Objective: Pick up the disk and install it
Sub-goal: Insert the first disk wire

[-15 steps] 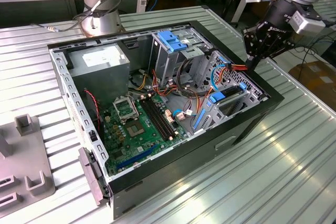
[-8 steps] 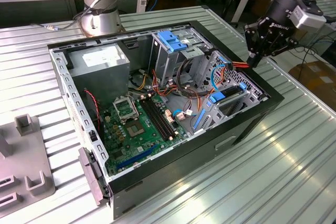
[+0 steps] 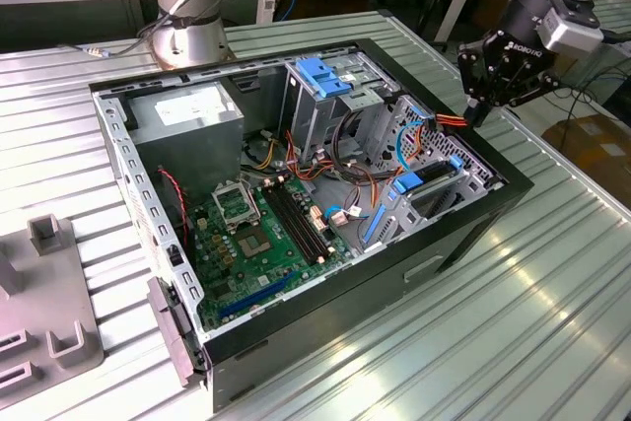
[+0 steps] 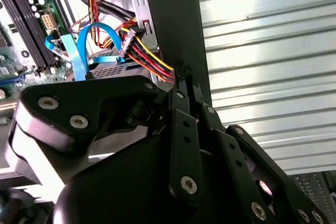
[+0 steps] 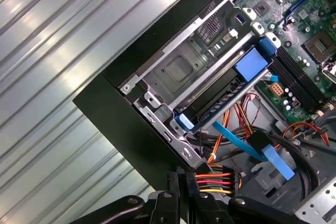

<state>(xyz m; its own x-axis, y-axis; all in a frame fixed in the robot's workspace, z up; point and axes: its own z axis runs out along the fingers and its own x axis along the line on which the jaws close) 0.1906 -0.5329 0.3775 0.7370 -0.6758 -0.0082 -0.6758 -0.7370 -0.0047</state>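
Note:
The disk [image 5: 218, 98] lies in the low drive cage at a corner of the open computer case [image 3: 463, 234], its blue carrier rail [image 5: 231, 107] along one edge. A blue flat data cable [image 4: 86, 45] runs to its end. My gripper [image 3: 474, 111] hangs over the case wall on the exterior view's right, just beyond the cage. The fingers [image 4: 181, 108] are pressed together. A bundle of red, yellow and orange power wires [image 5: 212, 182] runs from a connector [image 4: 126, 43] straight into the fingertips [image 5: 181, 182].
The motherboard [image 3: 261, 229] fills the case floor, with a power supply [image 3: 187, 115] at the back. A tall metal cage topped by a blue latch [image 3: 320, 76] stands mid-case. Loose cables cross the middle. A grey fixture [image 3: 44, 322] sits on the ribbed table at the exterior view's left.

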